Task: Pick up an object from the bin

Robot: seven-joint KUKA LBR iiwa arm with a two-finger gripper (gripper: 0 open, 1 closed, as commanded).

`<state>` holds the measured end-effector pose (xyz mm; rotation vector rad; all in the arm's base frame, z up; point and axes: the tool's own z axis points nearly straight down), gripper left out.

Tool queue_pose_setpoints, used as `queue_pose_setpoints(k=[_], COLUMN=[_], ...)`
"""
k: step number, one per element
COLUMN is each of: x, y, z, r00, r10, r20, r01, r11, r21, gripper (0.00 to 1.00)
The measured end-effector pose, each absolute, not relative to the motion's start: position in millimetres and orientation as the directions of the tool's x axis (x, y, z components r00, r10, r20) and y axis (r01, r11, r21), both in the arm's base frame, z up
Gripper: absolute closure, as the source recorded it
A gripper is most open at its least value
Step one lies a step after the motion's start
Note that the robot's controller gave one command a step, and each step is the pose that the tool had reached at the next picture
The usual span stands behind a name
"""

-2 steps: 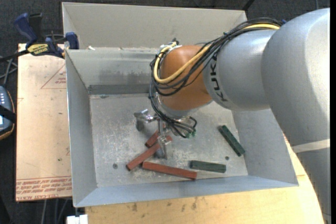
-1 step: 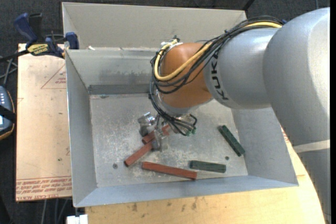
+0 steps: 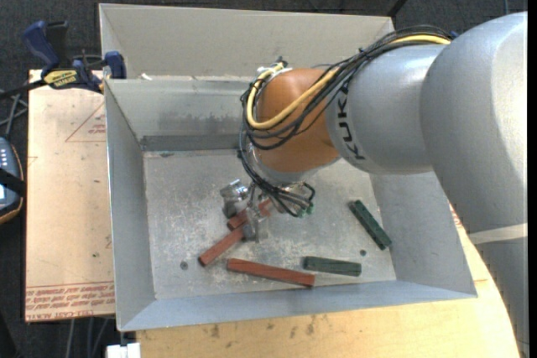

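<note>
Gripper (image 3: 246, 215) down at floor of grey bin (image 3: 126, 180), near centre, its tip meeting upper end of slanted red-brown stick (image 3: 220, 247). How far open it stands, and whether stick is gripped, cannot be told. Just below, near front wall, lies second red-brown stick (image 3: 270, 272). At its right end, dark green stick (image 3: 331, 267) lies flat. Toward right wall, another green stick (image 3: 370, 224), angled. Above gripper, orange wrist cover (image 3: 294, 130).
</note>
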<state>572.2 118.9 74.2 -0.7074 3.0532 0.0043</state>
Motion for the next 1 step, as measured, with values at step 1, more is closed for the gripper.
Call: queue_pose_setpoints(k=[1], x=[586.1], y=[125.6], z=[269.7], r00=[-0.922], r10=[-0.388], r20=[-0.003], r01=[-0.388], r11=[0.922], r21=[0.000], gripper=[1.00])
